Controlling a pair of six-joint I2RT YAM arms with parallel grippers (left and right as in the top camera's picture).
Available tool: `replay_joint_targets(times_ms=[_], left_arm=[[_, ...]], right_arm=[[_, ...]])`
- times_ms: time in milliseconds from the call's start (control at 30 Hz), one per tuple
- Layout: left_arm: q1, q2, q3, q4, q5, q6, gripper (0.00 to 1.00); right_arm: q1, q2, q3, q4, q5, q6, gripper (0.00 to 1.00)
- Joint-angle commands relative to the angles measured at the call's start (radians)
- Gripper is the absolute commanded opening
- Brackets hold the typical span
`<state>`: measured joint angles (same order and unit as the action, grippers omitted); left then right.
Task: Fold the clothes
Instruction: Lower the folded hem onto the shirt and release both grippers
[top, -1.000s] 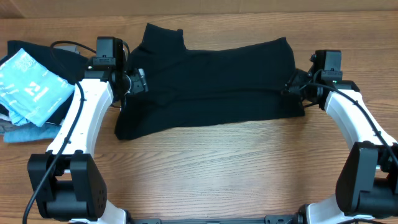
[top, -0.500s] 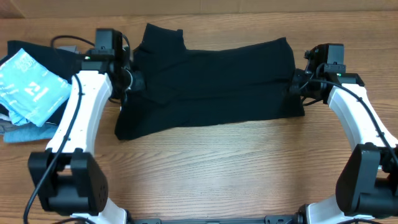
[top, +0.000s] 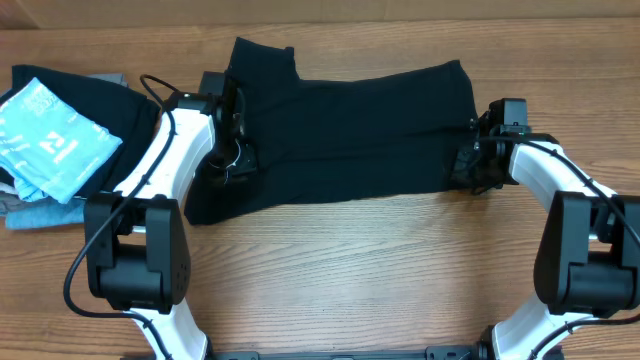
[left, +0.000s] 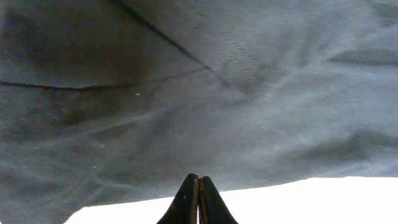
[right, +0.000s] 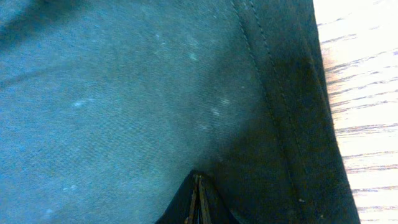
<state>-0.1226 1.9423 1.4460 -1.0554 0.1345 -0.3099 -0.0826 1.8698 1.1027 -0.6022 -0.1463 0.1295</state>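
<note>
Overhead view: a black T-shirt (top: 350, 130) lies spread almost flat on a wooden table (top: 350, 280), one sleeve sticking out at its far left corner. A lengthwise fold looks made already, so only part of the job appears to remain. At the shirt's left edge, the left gripper (top: 238, 160) hovers shut above the cloth. At the shirt's right edge, the right gripper (top: 470, 165) is likewise shut, its tips on the cloth just inside the hem.

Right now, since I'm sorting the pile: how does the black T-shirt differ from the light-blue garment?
The black T-shirt is plain and lies spread across the table's middle; the light-blue garment carries white print and sits folded on other garments at the left. The black T-shirt covers far more table than the light-blue garment. Both are soft cloth.
</note>
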Motion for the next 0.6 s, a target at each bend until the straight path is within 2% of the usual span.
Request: replay_joint_targets(times_ms=[0, 133, 233, 367, 500, 567], left_arm=[[0.000, 0.061, -0.004, -0.007, -0.060, -0.019, 0.04], [0.000, 0.127, -0.004, -0.022, -0.095, -0.073, 0.04], [0.001, 0.150, -0.004, -0.022, -0.099, -0.073, 0.04], [0.016, 0.163, -0.004, -0.058, -0.182, -0.072, 0.04], [0.034, 0.163, -0.004, -0.087, -0.267, -0.072, 0.04], [0.038, 0.163, -0.004, -0.109, -0.307, -0.071, 0.04]], right_arm=[[0.003, 0.006, -0.004, 0.006, 0.044, -0.007, 0.04], [0.003, 0.007, -0.006, 0.003, 0.078, -0.007, 0.04], [0.003, 0.007, -0.019, 0.007, 0.093, -0.007, 0.04], [0.003, 0.007, -0.057, 0.001, 0.109, 0.002, 0.04], [0.003, 0.007, -0.064, -0.101, 0.113, 0.012, 0.04], [0.003, 0.007, -0.064, -0.162, 0.139, 0.079, 0.04]])
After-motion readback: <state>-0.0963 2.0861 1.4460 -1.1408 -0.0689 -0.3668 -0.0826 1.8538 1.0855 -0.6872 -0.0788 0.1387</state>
